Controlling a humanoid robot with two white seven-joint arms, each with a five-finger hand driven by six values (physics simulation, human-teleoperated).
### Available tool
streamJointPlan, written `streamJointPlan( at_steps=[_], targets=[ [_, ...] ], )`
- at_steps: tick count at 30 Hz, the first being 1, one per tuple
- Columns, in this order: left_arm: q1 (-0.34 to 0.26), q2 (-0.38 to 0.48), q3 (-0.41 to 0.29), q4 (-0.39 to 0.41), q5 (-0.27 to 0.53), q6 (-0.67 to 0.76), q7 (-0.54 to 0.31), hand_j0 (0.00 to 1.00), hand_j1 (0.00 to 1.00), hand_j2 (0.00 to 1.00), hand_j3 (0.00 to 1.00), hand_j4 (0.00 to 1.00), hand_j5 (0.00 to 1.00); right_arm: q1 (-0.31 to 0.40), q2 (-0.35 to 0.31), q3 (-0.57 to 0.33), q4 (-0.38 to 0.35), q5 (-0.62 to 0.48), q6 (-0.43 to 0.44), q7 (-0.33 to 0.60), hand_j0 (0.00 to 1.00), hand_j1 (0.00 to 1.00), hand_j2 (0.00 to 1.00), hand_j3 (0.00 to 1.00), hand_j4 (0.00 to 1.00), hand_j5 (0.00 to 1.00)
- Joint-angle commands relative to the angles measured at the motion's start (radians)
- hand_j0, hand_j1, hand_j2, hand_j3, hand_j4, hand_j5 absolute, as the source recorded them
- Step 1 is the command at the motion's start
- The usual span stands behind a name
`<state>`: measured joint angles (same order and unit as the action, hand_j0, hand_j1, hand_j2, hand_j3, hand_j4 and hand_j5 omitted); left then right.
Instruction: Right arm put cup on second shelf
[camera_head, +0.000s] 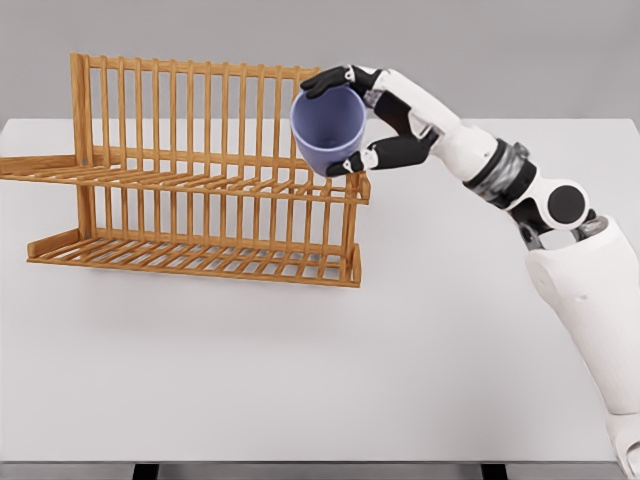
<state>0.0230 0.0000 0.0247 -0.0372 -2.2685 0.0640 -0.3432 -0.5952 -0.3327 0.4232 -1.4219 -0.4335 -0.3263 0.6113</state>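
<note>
Simulated lab: bare white table (300, 380), grey backdrop (500, 50).

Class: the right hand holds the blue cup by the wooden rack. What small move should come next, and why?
Probably a short move left and down. The right hand grips the blue cup, tilted with its mouth toward the camera, at the right end of the wooden rack. It needs to be over the upper shelf slats before release.

One cup (328, 130), one rack (200, 180) (two shelves), one table (300, 370)

White table (250, 380), plain grey wall (500, 50)
</note>
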Motion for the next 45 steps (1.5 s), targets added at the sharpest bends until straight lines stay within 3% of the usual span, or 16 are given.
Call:
streamJointPlan(
  at_steps=[1,8,13,29,31,32,42,45],
  targets=[
    [0.0,0.0,0.0,0.0,0.0,0.0,0.0,1.0,1.0,1.0,1.0,1.0,1.0,0.0,-0.002,0.006,-0.003,0.027,-0.02,0.0,0.63,0.63,0.63,0.63,0.63,0.63],
    [0.0,0.0,0.0,0.0,0.0,0.0,0.0,1.0,1.0,1.0,1.0,1.0,1.0,-0.002,-0.005,0.029,-0.003,0.081,-0.077,0.0,0.63,0.63,0.63,0.63,0.63,0.63],
    [0.0,0.0,0.0,0.0,0.0,0.0,0.0,1.0,1.0,1.0,1.0,1.0,1.0,-0.031,-0.006,0.072,-0.009,0.082,-0.108,0.0,0.63,0.63,0.63,0.63,0.63,0.63],
    [0.0,0.0,0.0,0.0,0.0,0.0,0.0,1.0,1.0,1.0,1.0,1.0,1.0,-0.017,-0.026,0.088,-0.017,0.082,-0.206,0.0,0.64,0.64,0.64,0.64,0.64,0.64],
    [0.0,0.0,0.0,0.0,0.0,0.0,0.0,1.0,1.0,1.0,1.0,1.0,1.0,-0.015,-0.026,0.088,-0.017,0.084,-0.206,0.0,0.74,0.74,0.74,0.74,0.74,0.74],
    [0.0,0.0,0.0,0.0,0.0,0.0,0.0,1.0,1.0,1.0,1.0,1.0,1.0,-0.014,-0.026,0.088,-0.019,0.084,-0.217,0.0,1.0,1.0,1.0,1.0,1.0,1.0],
    [0.0,0.0,0.0,0.0,0.0,0.0,0.0,1.0,1.0,1.0,1.0,1.0,1.0,-0.012,-0.031,0.086,-0.04,0.084,-0.227,0.0,1.0,1.0,1.0,1.0,1.0,1.0],
    [0.0,0.0,0.0,0.0,0.0,0.0,0.0,1.0,1.0,1.0,1.0,1.0,1.0,-0.011,-0.068,0.083,-0.075,0.082,-0.237,0.0,1.0,1.0,1.0,1.0,1.0,1.0]
  ],
)
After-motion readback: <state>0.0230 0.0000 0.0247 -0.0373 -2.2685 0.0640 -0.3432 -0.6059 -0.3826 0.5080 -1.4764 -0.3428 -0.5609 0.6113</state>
